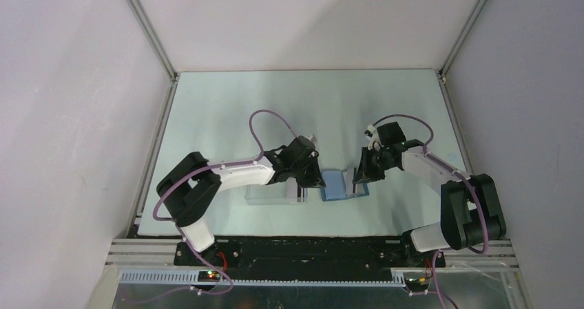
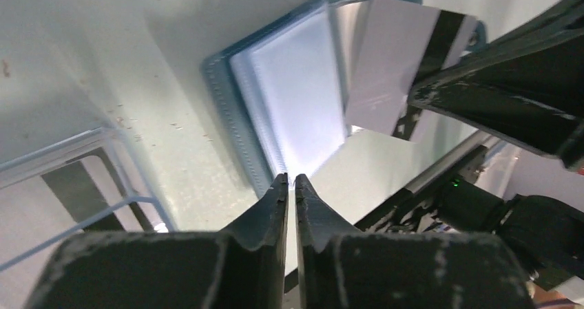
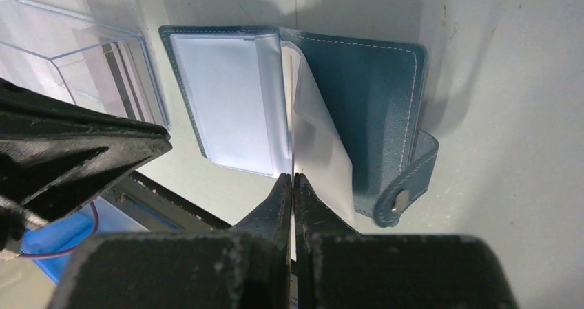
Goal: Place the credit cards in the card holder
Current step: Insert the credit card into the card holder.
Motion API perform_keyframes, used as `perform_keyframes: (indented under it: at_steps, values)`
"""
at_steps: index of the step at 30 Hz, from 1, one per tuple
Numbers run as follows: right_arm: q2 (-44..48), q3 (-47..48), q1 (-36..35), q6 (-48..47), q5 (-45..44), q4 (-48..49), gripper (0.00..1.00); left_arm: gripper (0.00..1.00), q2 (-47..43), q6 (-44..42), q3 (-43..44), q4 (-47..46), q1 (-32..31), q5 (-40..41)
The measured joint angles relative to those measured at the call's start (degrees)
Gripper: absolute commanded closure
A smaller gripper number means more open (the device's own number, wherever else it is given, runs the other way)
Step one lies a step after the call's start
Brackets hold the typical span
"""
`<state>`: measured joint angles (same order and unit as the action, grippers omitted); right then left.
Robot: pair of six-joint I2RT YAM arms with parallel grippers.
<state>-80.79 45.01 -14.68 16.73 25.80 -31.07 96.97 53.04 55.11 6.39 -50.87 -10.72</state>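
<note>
At open card holder point(image 3: 358, 96), right gripper point(image 3: 294, 178) clamping credit card point(image 2: 389, 61); seemingly upright

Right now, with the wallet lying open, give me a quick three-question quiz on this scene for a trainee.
1. True or false: the card holder lies closed with its clasp fastened.
2. Which end effector holds the credit card? A) left B) right C) neither
3. Fill in: in the top view, the clear box sits on the card holder's ___ side.
Key: 1 false, it lies open. 2 B, the right end effector pinches the card. 3 left.
</note>
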Motion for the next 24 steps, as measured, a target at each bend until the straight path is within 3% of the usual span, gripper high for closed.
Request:
perform_keyframes:
  at_steps: [5,24]
  values:
    - [-1.3,0.1,1.2,-0.5,1.5,0.7,1.00,1.00,2.3,-0.4,0.2,1.8,0.0,0.6]
    - [-3.1,0.2,4.0,-1.4,7.4,2.3,1.00,1.00,7.2,-1.9,4.9,7.3,0.0,3.1]
